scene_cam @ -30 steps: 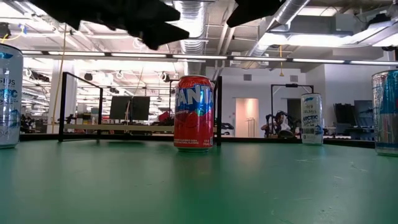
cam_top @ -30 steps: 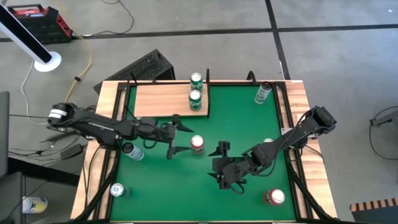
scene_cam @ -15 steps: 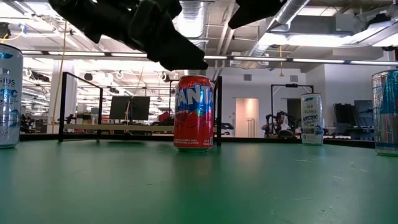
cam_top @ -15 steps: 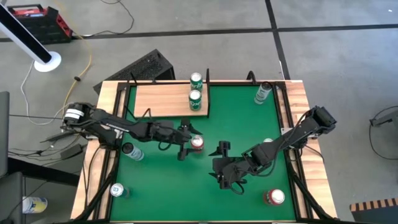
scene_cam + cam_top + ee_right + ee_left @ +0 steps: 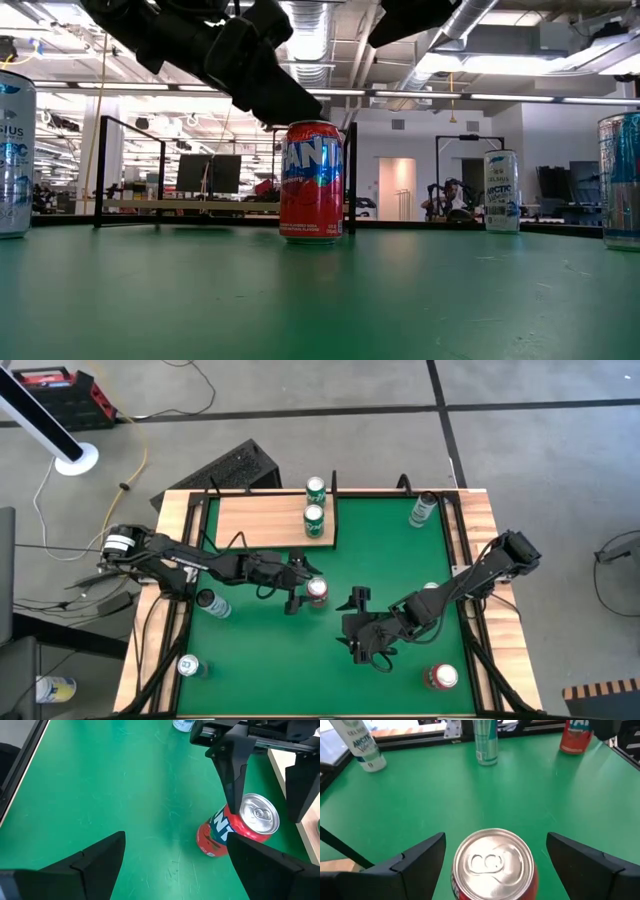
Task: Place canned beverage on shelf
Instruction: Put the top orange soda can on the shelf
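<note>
I have the left gripper point(image 5: 303, 586) poised at the red can point(image 5: 317, 591) mid-counter, fingers open either side, nothing gripped. It looks rigid, slick and probably full; I'd clamp mid-body. Right gripper point(image 5: 362, 625) waits open nearby.

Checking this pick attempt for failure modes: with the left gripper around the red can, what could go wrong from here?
1. The left gripper stands open astride the red can, high near its top; closing there might tip it or grip weakly.
2. Two green cans already crowd the shelf's right end, so a careless placement could knock them.
3. The open right gripper waits close by above the table; the arms might collide on the lift.
</note>
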